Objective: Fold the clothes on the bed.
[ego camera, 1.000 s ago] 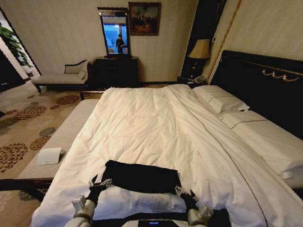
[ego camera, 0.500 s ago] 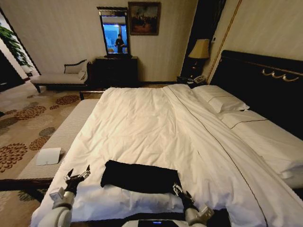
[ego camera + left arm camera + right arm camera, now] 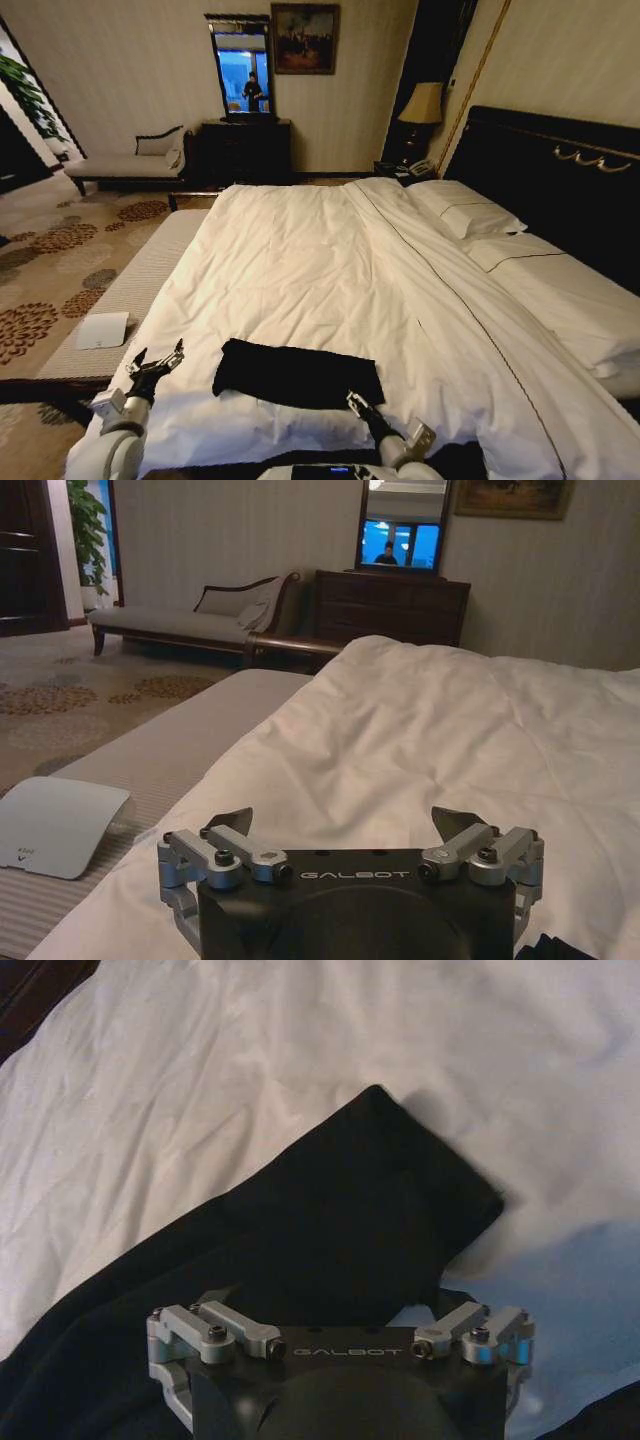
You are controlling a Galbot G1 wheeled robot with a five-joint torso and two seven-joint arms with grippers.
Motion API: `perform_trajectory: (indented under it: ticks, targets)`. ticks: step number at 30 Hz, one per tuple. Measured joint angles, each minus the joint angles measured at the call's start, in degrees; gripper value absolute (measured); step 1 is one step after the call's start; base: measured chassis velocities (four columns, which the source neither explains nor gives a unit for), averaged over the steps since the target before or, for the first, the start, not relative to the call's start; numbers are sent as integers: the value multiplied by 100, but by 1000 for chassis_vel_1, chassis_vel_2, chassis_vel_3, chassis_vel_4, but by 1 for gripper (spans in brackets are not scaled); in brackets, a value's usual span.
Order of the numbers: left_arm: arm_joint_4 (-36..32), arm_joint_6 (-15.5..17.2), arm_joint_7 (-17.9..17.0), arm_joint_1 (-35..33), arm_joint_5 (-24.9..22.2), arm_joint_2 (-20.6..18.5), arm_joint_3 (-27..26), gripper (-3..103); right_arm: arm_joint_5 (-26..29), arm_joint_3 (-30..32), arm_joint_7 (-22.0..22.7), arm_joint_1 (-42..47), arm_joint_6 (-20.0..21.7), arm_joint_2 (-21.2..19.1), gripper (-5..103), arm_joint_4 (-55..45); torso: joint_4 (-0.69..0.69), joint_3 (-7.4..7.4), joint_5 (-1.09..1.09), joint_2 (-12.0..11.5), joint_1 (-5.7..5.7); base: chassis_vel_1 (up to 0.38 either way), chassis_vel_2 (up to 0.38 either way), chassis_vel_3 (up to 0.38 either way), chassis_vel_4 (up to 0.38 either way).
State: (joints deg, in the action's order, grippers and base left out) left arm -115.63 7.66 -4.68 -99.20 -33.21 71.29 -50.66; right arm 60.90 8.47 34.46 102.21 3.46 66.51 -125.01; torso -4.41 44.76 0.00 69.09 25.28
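At the near long side of the bed [image 3: 330, 260], a black T-shirt [image 3: 297, 373] lies folded into a compact dark rectangle on the white duvet [image 3: 300, 250], near the foot-end corner on the robot's left. The right gripper [image 3: 356, 404] sits at the near edge of the shirt, close to its right corner; in the right wrist view its fingers are spread wide, with black fabric lying beneath and ahead of them but nothing pinched. The left gripper [image 3: 157, 361] hangs over the foot edge of the bed, beside the shirt and clear of it, jaws likewise apart and empty. No lettering shows on the garment, which looks doubled over with its edges roughly square. By that reading the fold is largely made and both arms stand off the cloth; any further step would call for regrasping two corners of one edge together, or simply a check that the bundle lies flat. A pale striped bench [image 3: 120, 290] runs beside the bed with a white card [image 3: 103, 330] on it; farther off stand a chaise [image 3: 130, 160], a dark dresser [image 3: 245, 150] and mirror [image 3: 242, 68].
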Motion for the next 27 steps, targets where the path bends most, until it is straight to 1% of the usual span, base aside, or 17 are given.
perform_trajectory:
  ticks: [1,2,3,5,6,9,10,12,13,15,17,21,22,25,27]
  targets:
    - [-4,4,-1,1,0,4,0,100,-19,-33,9,23,0,3,100,-36,0,0,0,0,0,0,0,0,0]
    - [-8,9,-2,7,0,7,3,100,-38,-59,24,57,-2,2,95,-83,0,0,0,0,0,0,0,0,0]
    - [-8,9,-2,7,0,7,3,100,-38,-59,24,57,-2,2,95,-83,0,0,0,0,0,0,0,0,0]
    - [-15,20,-3,30,10,9,27,100,-60,-73,62,140,-10,-10,85,-201,0,0,0,0,0,0,0,0,0]
    - [-15,24,-4,41,16,10,39,100,-68,-74,76,181,-16,-13,81,-253,0,0,0,0,0,0,0,0,0]
    - [-15,29,-11,55,26,13,65,100,-88,-69,103,223,-37,-4,79,-293,0,0,0,0,0,0,0,0,0]
    - [-15,30,-13,56,37,19,81,100,-118,-61,130,231,-64,13,78,-293,-1,0,0,0,0,0,0,0,0]
    - [-19,30,-15,46,48,25,99,100,-169,-43,170,244,-117,40,68,-272,0,0,0,0,0,0,0,0,0]
    - [-19,30,-15,46,48,25,99,100,-169,-43,170,244,-117,40,68,-272,0,0,0,0,0,0,0,0,0]
    - [-30,30,-15,30,53,25,106,100,-197,-17,196,275,-143,46,57,-263,0,0,0,0,0,0,0,0,0]
    - [-34,27,-15,27,53,23,106,100,-212,-3,206,293,-151,46,57,-263,0,0,0,0,0,0,0,0,0]
    - [-39,7,-16,25,50,5,103,100,-300,41,274,339,-203,39,35,-264,0,0,0,0,0,0,0,0,0]
    - [-39,7,-16,25,50,5,103,100,-300,41,274,339,-203,39,35,-264,0,0,0,0,0,0,0,0,0]
    - [-42,-6,-16,25,50,0,126,100,-394,61,366,360,-250,48,19,-269,0,0,0,0,0,0,0,0,0]
    - [-43,-9,-15,26,50,0,134,100,-422,77,383,381,-250,40,19,-289,-1,0,1,0,0,0,0,0,0]
